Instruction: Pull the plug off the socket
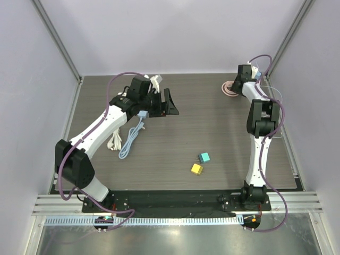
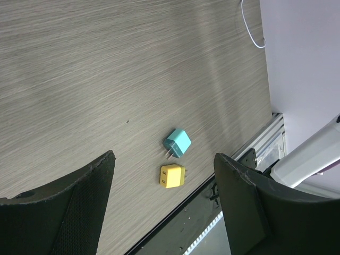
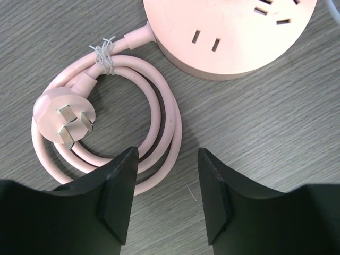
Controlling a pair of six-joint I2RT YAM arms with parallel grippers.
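The round pink socket (image 3: 228, 32) sits at the far right corner of the worktop (image 1: 212, 127). Its pink cord (image 3: 170, 122) is wound in a flat coil just beside it, bound with a white twist tie (image 3: 104, 52). The cord's own three-pin plug (image 3: 64, 119) lies pins up on the left of the coil. A teal plug (image 1: 204, 158) and a yellow plug (image 1: 197, 169) lie loose near the middle front of the worktop, just beside each other and well apart from the socket. The right claw (image 3: 167, 154) hangs over the near side of the coil, its jaws moderately parted and gripping nothing. The left claw (image 2: 164, 158) is raised above the far left part of the worktop with its jaws wide and empty. A pale blue cable (image 1: 130, 141) and a white power strip (image 1: 114, 139) lie under the left arm.
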